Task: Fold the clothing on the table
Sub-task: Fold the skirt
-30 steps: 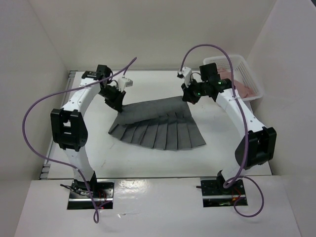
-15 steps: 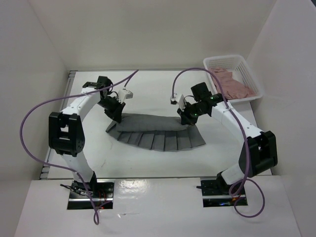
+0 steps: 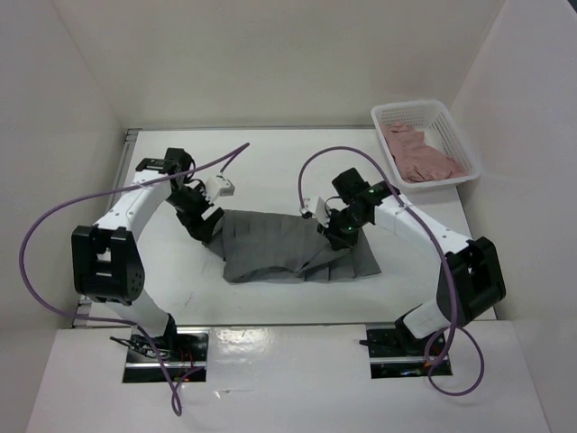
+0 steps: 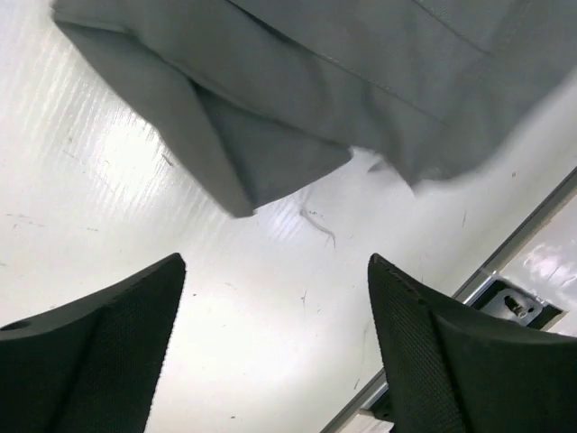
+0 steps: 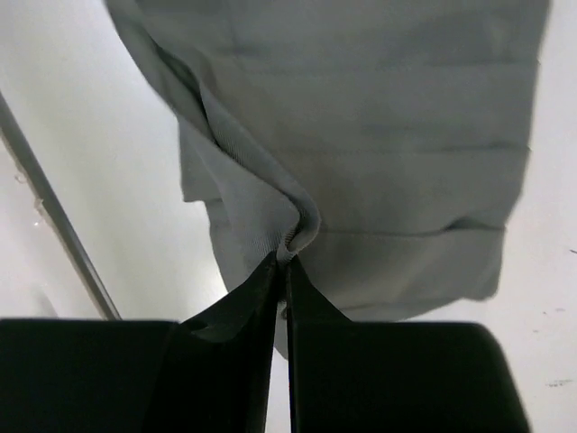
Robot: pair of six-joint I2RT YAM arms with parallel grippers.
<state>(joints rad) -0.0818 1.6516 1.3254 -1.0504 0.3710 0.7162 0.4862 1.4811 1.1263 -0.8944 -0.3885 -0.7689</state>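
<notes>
- Skirt (image 3: 293, 248) lay doubled over on the table (image 3: 270, 162) between the two arms, its long axis running left to right as we looked from above.
- We saw the left pincer (image 3: 206, 227) at the skirt's left end, jaws wide apart with nothing between them. In its wrist view a folded corner of cloth lay just ahead of the fingertips, not touching.
- We saw the right pincer (image 3: 341, 233) over the skirt's right part, jaws pressed together on a puckered ridge of cloth.
- We judged that the right arm had the cloth in hand and the left was nearer the free left end. Any next fold would turn on that left-right axis.
</notes>
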